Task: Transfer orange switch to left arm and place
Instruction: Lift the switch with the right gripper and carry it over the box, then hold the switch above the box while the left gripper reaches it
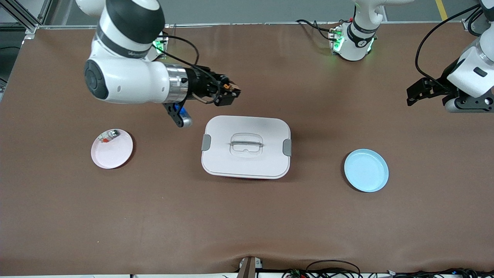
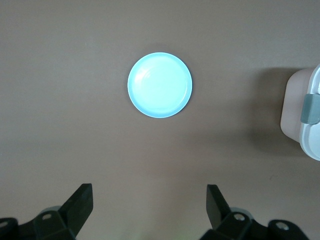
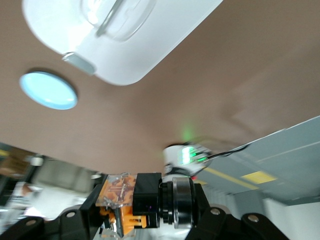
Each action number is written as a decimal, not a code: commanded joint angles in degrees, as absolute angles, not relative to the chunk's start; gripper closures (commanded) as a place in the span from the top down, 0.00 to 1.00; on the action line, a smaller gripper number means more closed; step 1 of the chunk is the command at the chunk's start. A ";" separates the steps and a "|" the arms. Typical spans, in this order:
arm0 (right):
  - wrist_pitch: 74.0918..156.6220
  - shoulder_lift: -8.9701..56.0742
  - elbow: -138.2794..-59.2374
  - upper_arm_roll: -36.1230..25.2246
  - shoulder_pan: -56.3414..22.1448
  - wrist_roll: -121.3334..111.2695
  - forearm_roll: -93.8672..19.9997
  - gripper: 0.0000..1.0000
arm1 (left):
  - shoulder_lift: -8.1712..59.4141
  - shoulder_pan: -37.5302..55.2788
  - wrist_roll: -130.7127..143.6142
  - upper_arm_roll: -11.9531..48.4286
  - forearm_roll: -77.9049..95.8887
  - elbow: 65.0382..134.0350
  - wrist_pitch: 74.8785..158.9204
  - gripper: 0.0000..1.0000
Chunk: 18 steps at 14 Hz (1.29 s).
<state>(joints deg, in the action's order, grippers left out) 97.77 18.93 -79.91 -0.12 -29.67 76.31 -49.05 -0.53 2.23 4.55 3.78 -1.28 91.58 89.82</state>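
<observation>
My right gripper (image 1: 232, 91) is shut on the orange switch (image 1: 230, 87), a small black and orange block. It holds the switch in the air over the table, just past the box's edge on the robots' side. In the right wrist view the switch (image 3: 119, 191) sits clamped in the right gripper (image 3: 142, 207). The white box (image 1: 246, 146) with grey latches stands at the table's middle and also shows in the right wrist view (image 3: 125, 45). My left gripper (image 1: 415, 94) is open and empty, up over the left arm's end of the table, its open fingers (image 2: 80, 202) above bare table.
A blue plate (image 1: 366, 170) lies beside the box toward the left arm's end; it shows in the left wrist view (image 2: 160, 85) and the right wrist view (image 3: 48, 90). A pink plate (image 1: 112, 148) holding a small clear-grey piece (image 1: 110, 135) lies toward the right arm's end.
</observation>
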 commanded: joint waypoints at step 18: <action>119.79 28.39 -71.46 -0.97 -42.19 98.35 -51.59 0.27 | -13.96 2.11 6.69 14.68 30.55 112.12 107.83 1.00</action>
<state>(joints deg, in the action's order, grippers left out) 119.86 27.45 -73.50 -0.25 -41.57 97.20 -50.87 -8.56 2.43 7.73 14.47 25.90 105.15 104.19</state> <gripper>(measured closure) 0.273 0.000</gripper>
